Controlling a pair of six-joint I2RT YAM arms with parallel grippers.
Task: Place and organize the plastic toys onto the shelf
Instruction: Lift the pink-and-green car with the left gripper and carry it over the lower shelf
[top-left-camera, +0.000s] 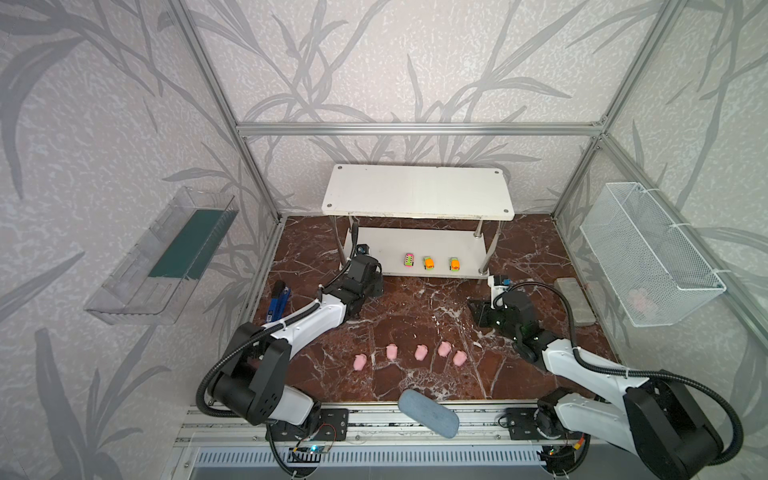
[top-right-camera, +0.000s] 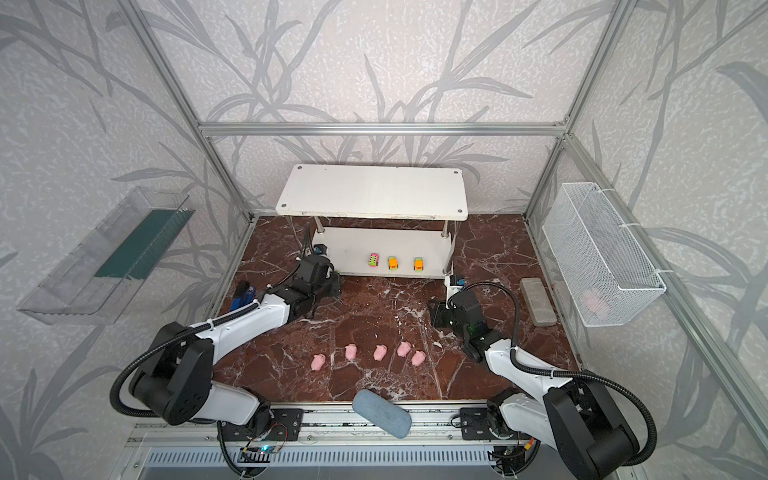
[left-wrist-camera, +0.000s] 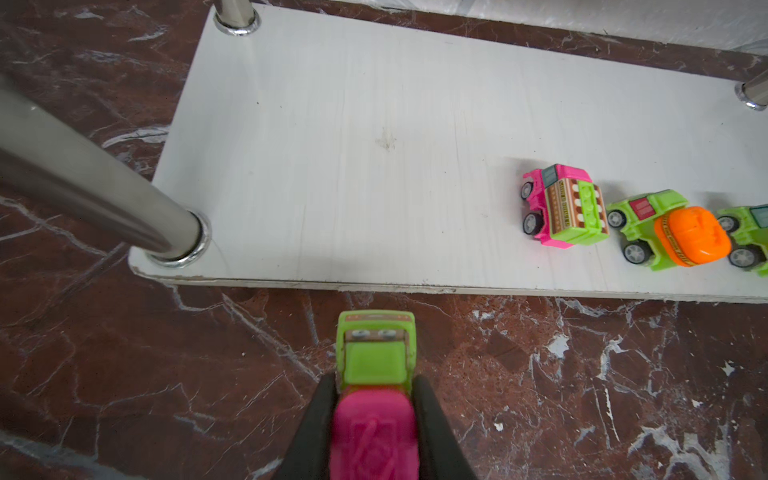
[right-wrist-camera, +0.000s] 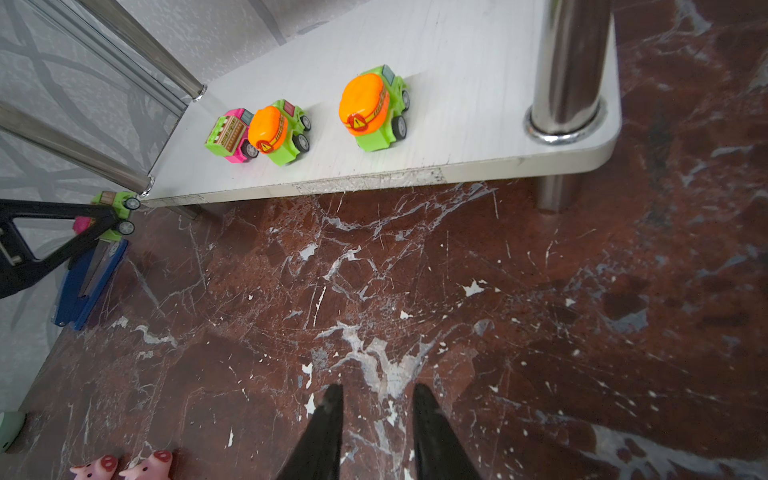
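In the left wrist view my left gripper (left-wrist-camera: 374, 384) is shut on a pink-and-green toy car (left-wrist-camera: 375, 361), held over the floor just in front of the left end of the shelf's (top-left-camera: 417, 195) lower board (left-wrist-camera: 353, 145). Three cars stand in a row on that board: a pink-and-green one (top-left-camera: 409, 260) and two orange-and-green ones (top-left-camera: 429, 263) (top-left-camera: 455, 264). Several pink pigs (top-left-camera: 421, 353) lie in a loose row on the floor nearer the front. My right gripper (right-wrist-camera: 378, 392) hangs open and empty over bare floor, right of the middle.
A chrome post (left-wrist-camera: 95, 183) stands close beside the held car. A blue stapler (top-left-camera: 276, 301) lies at the left wall, a grey block (top-left-camera: 575, 301) at the right and a grey-blue pouch (top-left-camera: 429, 413) on the front rail. A clear tray (top-left-camera: 162, 257) and a wire basket (top-left-camera: 648, 253) hang on the walls.
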